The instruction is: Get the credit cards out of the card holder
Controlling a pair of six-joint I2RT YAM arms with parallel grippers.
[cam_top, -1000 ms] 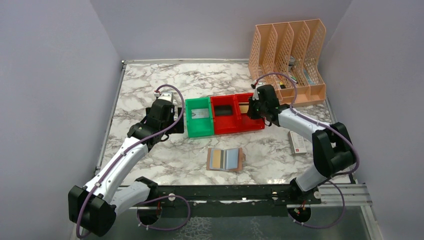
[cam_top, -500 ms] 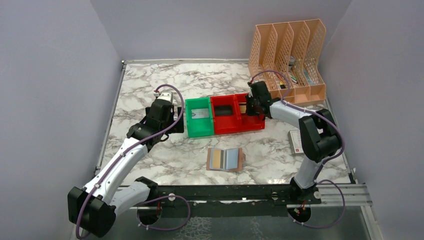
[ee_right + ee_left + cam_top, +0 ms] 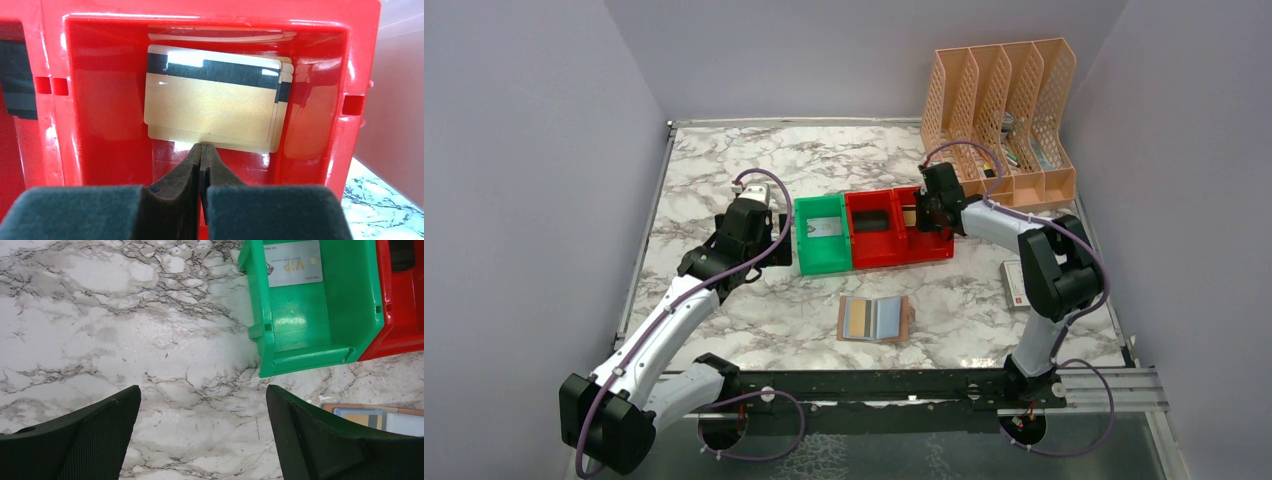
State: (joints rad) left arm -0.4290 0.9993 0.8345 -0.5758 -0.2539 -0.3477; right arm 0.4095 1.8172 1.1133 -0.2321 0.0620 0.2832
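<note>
The card holder (image 3: 876, 319) lies open on the marble at the front centre, light blue inside, with a gold card in its left pocket; its edge (image 3: 372, 415) peeks out behind my left finger. A silver credit card (image 3: 294, 263) lies in the green bin (image 3: 822, 236). A black card (image 3: 872, 222) sits in the red bin (image 3: 898, 228). Gold cards (image 3: 212, 102) are stacked flat in the red bin's right compartment. My right gripper (image 3: 201, 146) is shut, its tips at the near edge of that stack. My left gripper (image 3: 202, 410) hangs open over bare marble left of the green bin.
A peach file organizer (image 3: 1004, 100) stands at the back right, just behind my right arm. A white box with a red mark (image 3: 1018, 283) lies on the marble by the right edge. Grey walls close in the table on three sides.
My right arm has folded in and its gripper has moved slightly left over the red bin's right compartment, closing fully. The left arm and the card holder have not moved.
</note>
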